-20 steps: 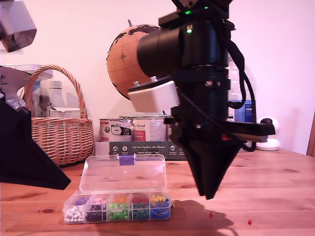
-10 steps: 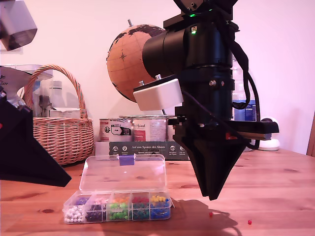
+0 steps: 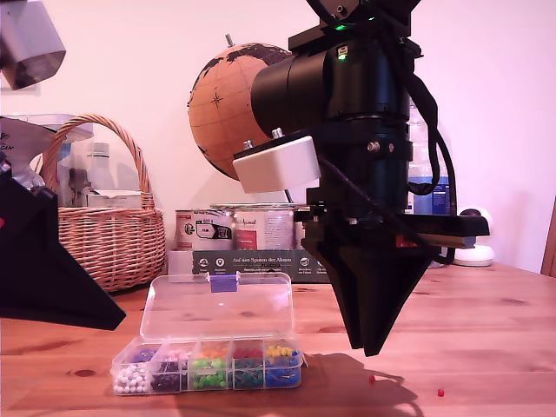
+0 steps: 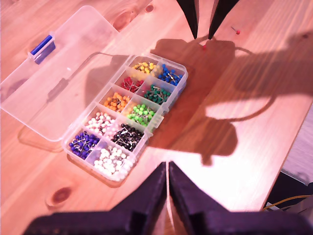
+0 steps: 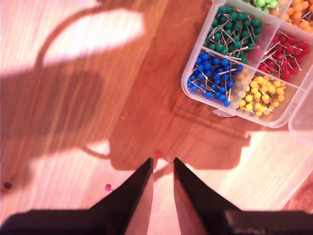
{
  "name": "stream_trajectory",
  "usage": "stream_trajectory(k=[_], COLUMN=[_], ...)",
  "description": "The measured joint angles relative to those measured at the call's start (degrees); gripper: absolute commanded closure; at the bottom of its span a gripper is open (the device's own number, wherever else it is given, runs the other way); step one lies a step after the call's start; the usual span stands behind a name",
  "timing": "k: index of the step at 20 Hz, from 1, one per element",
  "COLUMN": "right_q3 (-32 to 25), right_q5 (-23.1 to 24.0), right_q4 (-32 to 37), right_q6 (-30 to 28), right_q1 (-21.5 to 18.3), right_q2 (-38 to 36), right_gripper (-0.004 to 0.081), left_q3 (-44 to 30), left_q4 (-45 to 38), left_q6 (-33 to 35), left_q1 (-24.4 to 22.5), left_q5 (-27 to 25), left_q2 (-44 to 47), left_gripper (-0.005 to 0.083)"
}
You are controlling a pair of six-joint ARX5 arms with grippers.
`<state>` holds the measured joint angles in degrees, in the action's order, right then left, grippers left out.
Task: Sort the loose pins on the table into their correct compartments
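Observation:
Two loose pins lie on the pine table (image 3: 486,330), both red: one (image 3: 372,379) (image 5: 158,154) (image 4: 204,47) and another (image 3: 440,393) (image 5: 107,187) further toward the exterior view's right. My second gripper (image 3: 373,350) (image 5: 162,164) (image 4: 202,35) hovers just above the nearer pin, open by a narrow gap with nothing in it. The clear box of compartments (image 3: 208,367) (image 4: 128,113) (image 5: 244,63) stands with its lid (image 3: 217,306) open and holds pins sorted by colour. My first gripper (image 4: 167,169) (image 3: 117,326) is shut and empty, at the exterior view's left, clear of the box.
A wicker basket (image 3: 109,234), a globe (image 3: 228,100), tins (image 3: 234,228) and a white device (image 3: 473,252) stand along the back of the table. The second arm's shadow falls over the wood between the box and the pins.
The second arm swayed slightly toward the exterior view's right, then back, staying above the nearer red pin. Pins, box and first arm have not moved.

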<state>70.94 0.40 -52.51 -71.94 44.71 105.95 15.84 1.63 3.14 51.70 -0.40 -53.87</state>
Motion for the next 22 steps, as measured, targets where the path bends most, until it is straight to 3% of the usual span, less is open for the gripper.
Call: stream_trajectory(k=[6,22], right_q3=[-2.84,-2.84], right_q5=[0.48,0.66], right_q4=[0.96,3.87], right_q6=[-0.2,-0.17], right_q1=[0.0,0.0], right_q2=[0.0,-0.02], right_gripper=[0.0658,0.0658], left_q3=[0.0,0.0], left_q4=[-0.04,-1.05], left_q6=[0.0,0.0], left_q1=[0.0,0.0], left_q5=[-0.04,-0.11], left_q2=[0.0,0.0], left_gripper=[0.0797,0.0797])
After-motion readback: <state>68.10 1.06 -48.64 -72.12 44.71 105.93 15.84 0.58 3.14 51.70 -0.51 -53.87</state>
